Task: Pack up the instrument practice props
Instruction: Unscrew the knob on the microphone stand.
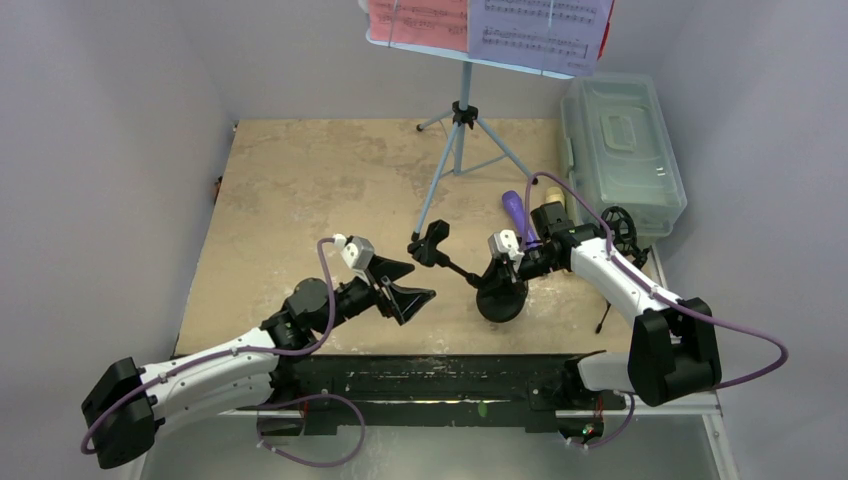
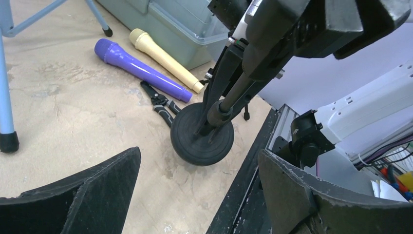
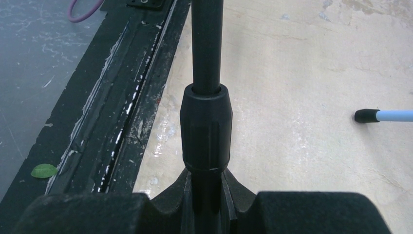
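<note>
My right gripper [image 1: 507, 262] is shut on the black pole [image 3: 207, 73] of the round-base stand [image 1: 502, 300], just above its base [image 2: 202, 134]; the pole leans left to a clip [image 1: 432, 243]. My left gripper [image 1: 405, 293] is open and empty, a little left of the base. The purple microphone [image 2: 141, 68] and the cream microphone [image 2: 165, 58] lie side by side on the table behind the base. A pair of black pliers [image 2: 159, 102] lies next to them. The light-blue music stand [image 1: 460, 130] stands at the back, with red and purple pages [image 1: 490, 25] on its desk.
A translucent grey-green lidded box [image 1: 625, 150] stands at the back right, against the table edge. A blue stand leg with a black foot [image 3: 375, 115] reaches toward the pole. The black rail [image 1: 430, 380] runs along the near edge.
</note>
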### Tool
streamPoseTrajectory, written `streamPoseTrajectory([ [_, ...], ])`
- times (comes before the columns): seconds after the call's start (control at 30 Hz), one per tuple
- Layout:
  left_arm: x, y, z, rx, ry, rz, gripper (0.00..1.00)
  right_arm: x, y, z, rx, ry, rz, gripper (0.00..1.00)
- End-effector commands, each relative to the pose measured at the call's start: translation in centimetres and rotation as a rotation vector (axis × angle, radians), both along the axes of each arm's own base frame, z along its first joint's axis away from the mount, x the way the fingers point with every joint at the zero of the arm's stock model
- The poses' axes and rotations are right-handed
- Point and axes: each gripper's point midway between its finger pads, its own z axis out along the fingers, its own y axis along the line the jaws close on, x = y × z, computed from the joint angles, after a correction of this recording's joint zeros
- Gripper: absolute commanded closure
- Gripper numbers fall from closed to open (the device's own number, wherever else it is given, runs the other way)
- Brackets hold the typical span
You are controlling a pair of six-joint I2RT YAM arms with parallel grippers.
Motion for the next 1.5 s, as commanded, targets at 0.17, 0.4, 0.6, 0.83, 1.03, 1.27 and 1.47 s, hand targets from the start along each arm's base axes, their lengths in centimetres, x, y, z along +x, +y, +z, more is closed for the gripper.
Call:
streamPoseTrajectory([
  [0.17,-0.5,-0.7,0.4,-0.015,-0.025,-0.048,0.11,1.4,0.5,2.0,0.034,-0.083,-0.002,1.0],
  [0.4,-1.3,1.3,1.8,-0.04,-0.014,-0.015,0.11,1.5,0.4,1.6,0.021,-0.079,-0.004,1.0],
  [0.6,-1.7,2.7,0.7,-0.006,-0.045,0.004,0.11,1.8,0.0,0.5,-0.023,-0.076,0.002,1.0],
  [0.83,-1.7,0.8,-1.5,-0.016,-0.002,-0.052,0.11,2.1,-0.1,0.1,-0.044,-0.081,-0.007,1.0],
  [1.03,-1.1,-0.4,-0.3,-0.083,-0.079,-0.067,0.12,1.4,0.5,1.3,0.018,-0.037,0.01,1.0],
  [1.27,0.1,-0.7,1.7,-0.144,-0.305,-0.015,0.12,0.4,1.3,2.9,0.096,0.007,0.033,1.0],
  [1.47,-0.6,-2.3,3.1,-0.262,-0.467,-0.058,0.17,-0.5,2.1,4.6,0.18,0.05,0.053,1.0],
])
